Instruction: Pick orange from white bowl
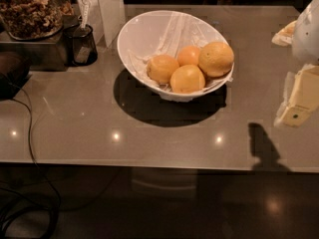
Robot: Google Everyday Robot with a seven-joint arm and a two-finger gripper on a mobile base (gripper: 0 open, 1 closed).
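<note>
The white bowl [142, 29] stands at the middle back of the grey table, lined with crinkled translucent wrap. It holds the orange [216, 59], the largest and palest fruit, at the bowl's right rim, with three smaller, deeper-orange fruits [187, 78] to its left. My gripper [298, 101] comes in from the right edge of the camera view, cream-coloured under a white arm part [306, 31]. It hangs above the table, right of the bowl and apart from it. Its shadow [264, 146] falls on the table near the front edge.
A glass jar of nuts [27, 6] stands on a metal box at the back left, with a black cup [82, 45] and a white carton [108, 9] beside it. A dark object [10, 73] and a black cable [30, 133] lie at the left. The table's front edge [149, 164] runs across the view.
</note>
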